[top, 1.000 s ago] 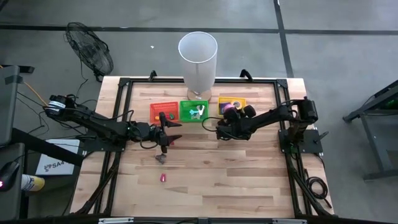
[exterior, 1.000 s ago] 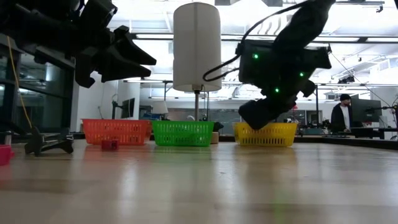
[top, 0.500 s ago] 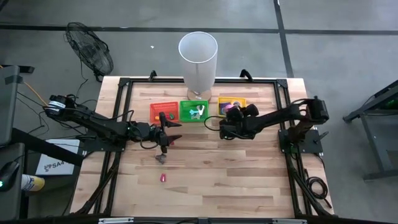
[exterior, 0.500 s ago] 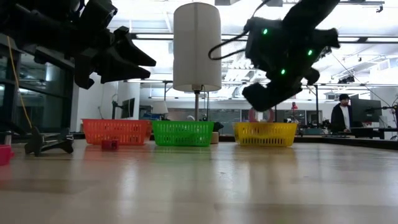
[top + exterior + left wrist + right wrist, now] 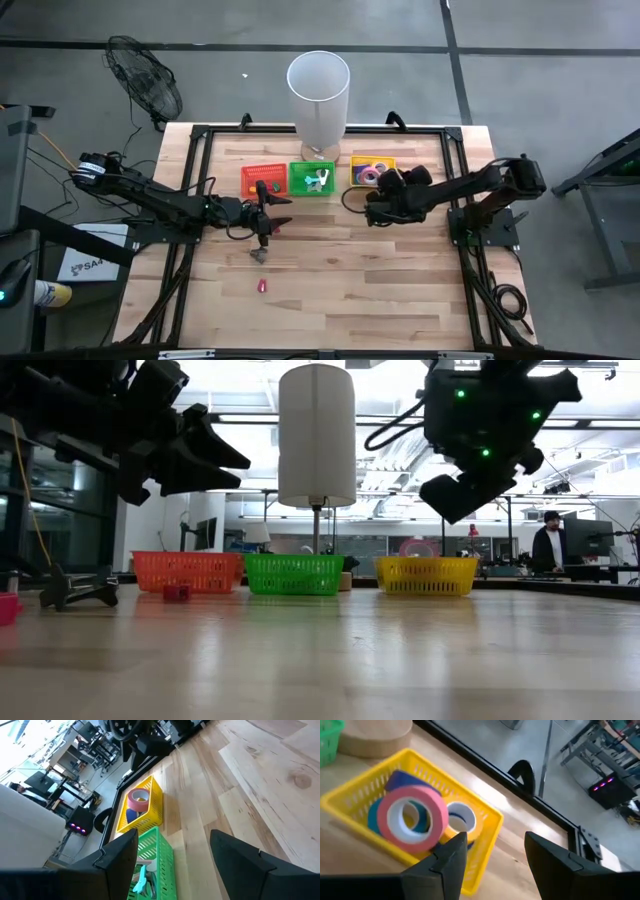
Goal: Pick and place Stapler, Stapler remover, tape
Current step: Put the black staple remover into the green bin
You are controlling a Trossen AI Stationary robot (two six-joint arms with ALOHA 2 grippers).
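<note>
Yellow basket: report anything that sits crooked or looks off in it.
In the yellow basket, the pink tape roll does not lie flat: it leans tilted on the blue rolls beneath it, with its hole facing sideways. It is inside the rim, and nothing has spilled. The right gripper hangs open above the basket's near edge.

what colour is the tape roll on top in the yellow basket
Pink, with a white inner core: the tape roll atop the yellow basket, clearest in the right wrist view.
</note>
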